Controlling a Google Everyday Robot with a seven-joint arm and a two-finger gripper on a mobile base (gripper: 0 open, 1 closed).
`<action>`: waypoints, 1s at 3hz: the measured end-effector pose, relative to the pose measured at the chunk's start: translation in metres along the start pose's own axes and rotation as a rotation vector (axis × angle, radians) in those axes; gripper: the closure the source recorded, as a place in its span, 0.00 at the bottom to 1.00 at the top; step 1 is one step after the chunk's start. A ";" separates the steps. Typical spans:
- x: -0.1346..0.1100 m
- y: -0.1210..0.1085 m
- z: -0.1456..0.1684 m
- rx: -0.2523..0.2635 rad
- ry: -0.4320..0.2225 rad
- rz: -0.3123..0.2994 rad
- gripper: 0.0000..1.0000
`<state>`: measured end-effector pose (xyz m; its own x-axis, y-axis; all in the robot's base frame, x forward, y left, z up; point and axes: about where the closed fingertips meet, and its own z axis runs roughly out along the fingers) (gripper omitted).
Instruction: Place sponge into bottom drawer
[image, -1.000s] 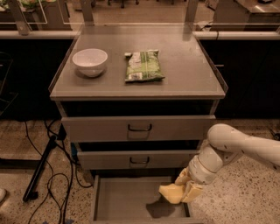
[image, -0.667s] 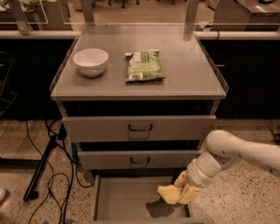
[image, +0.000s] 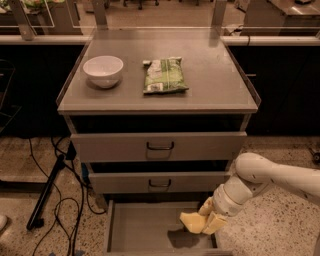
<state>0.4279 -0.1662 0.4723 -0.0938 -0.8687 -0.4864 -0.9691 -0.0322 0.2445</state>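
Lower frame, nearest: the bottom drawer (image: 137, 231) is pulled open. It is a shallow grey metal tray with a flat matte floor and thin upright side walls.

My gripper (image: 208, 218) hangs over the drawer's right part, lower right of frame, its fingers clamped on the sponge (image: 191, 222). The sponge is a pale yellow foam block with soft wavy edges. It sits above the drawer floor, not on it, and its dark shadow (image: 181, 239) lies just beneath.

Change over the last second: slight. My elbow has sunk a little and the sponge has drifted a touch left and down (hardly more than a nudge). My reading is that the carry is done, with lowering and release left to do. The right wall is close to my fingers, so I should open with care.

Mid frame: the middle drawer (image: 125, 183) and top drawer (image: 110, 147) have flat grey fronts with dark loop handles, and each stands slightly open. Black cables (image: 60, 210) run over the speckled floor at left.

Upper frame: on the smooth grey cabinet top (image: 220, 85) sit a glossy white bowl (image: 103, 70) and a crinkled green packet (image: 164, 75), the two apart.
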 end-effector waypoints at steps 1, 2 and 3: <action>-0.003 0.001 0.013 -0.003 -0.009 0.018 1.00; -0.004 -0.009 0.038 0.004 -0.049 0.072 1.00; -0.004 -0.025 0.055 0.023 -0.078 0.128 1.00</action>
<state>0.4404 -0.1352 0.4219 -0.2334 -0.8237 -0.5168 -0.9530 0.0882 0.2899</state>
